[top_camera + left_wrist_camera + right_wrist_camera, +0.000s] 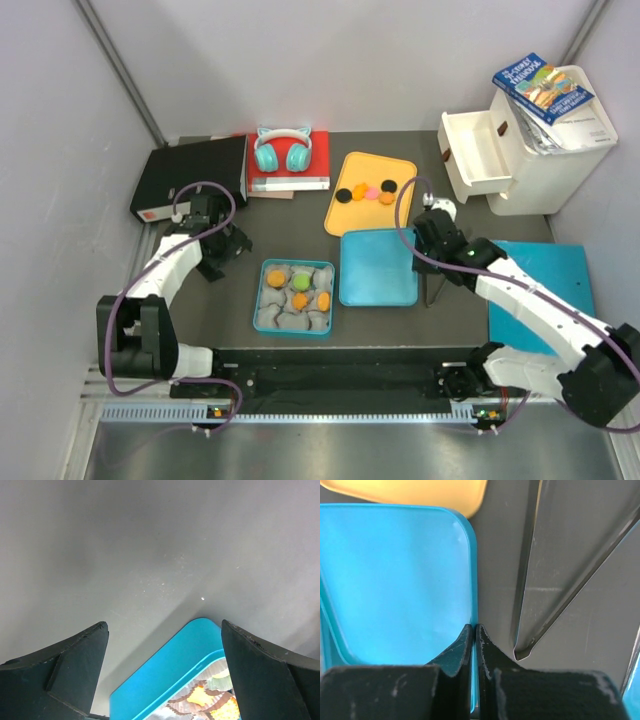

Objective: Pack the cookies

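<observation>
Several cookies, orange, black and one pink, lie on a yellow tray at the back. An open blue tin holds paper cups with three orange cookies and one green one. The blue lid lies to the tin's right. My right gripper is shut on the lid's right rim; its jaws pinch the thin edge. My left gripper is open and empty, left of the tin; the tin's corner shows between its fingers.
Metal tongs lie right of the lid, also in the top view. A black box, teal headphones on a red book, a white drawer unit and a blue board ring the work area.
</observation>
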Controlling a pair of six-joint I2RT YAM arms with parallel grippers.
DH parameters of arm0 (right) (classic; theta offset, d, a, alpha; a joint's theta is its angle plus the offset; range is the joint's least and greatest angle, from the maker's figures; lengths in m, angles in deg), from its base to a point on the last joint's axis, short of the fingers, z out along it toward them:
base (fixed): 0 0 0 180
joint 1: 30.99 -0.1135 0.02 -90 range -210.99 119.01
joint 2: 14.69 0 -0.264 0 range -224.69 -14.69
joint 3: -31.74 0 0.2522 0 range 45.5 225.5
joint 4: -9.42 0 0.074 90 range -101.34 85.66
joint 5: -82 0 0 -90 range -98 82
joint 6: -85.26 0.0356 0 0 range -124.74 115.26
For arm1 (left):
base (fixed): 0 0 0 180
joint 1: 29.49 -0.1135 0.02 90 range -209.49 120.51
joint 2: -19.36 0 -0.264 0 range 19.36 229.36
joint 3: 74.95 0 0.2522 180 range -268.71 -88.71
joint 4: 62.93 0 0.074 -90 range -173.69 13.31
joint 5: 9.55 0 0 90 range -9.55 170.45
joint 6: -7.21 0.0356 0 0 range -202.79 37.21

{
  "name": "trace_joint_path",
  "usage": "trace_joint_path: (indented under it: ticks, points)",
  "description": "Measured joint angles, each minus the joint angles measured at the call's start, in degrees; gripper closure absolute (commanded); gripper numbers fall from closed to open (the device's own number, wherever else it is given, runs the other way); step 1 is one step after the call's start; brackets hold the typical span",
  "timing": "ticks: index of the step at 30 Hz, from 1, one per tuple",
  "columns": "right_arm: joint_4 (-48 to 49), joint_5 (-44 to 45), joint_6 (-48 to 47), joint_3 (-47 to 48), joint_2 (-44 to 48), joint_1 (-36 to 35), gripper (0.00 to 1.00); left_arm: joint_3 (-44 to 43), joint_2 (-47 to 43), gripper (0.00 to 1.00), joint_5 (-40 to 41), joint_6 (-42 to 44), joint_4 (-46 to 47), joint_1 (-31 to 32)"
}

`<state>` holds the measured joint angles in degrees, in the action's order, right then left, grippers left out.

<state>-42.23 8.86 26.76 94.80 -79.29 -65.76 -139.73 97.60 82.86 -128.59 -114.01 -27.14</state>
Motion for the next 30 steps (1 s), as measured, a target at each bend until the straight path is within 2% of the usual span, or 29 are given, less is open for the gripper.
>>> trace_joint_path:
  ticks: [6, 10, 14, 17, 23, 26, 30]
  points:
    - [-1.8, -0.3, -1.8, 4.2, 6.0, 0.0, 1.0, -2.9, 0.0, 0.02, 0.0, -1.2, -1.4, 0.0]
    - [-1.4, -2.0, -2.4, 7.1, 6.5, 0.0, 1.0, -5.6, -0.7, 0.02, -0.3, -2.4, -1.1, 0.0]
    - [0.2, -6.1, -2.6, 7.8, 6.5, 0.0, 1.0, -5.3, -4.4, 0.01, -5.2, -2.6, 1.5, 0.0]
    - [1.2, -9.1, -2.5, 7.9, 6.3, 0.0, 1.0, -0.9, -8.0, 0.02, -14.0, -3.4, 11.0, 0.0]
    - [2.1, -12.5, -2.4, 9.9, 4.6, 0.0, 1.0, 13.5, -11.1, 0.01, -35.0, -12.2, 38.6, 0.8]
    - [2.4, -13.8, -2.4, 11.4, 3.5, 0.0, 1.0, 15.1, -10.5, 0.02, -41.7, -17.0, 50.7, 2.4]
    - [2.6, -14.9, -2.4, 13.5, 1.4, 0.0, 1.0, 15.1, -10.3, 0.02, -46.2, -19.5, 61.7, 4.7]
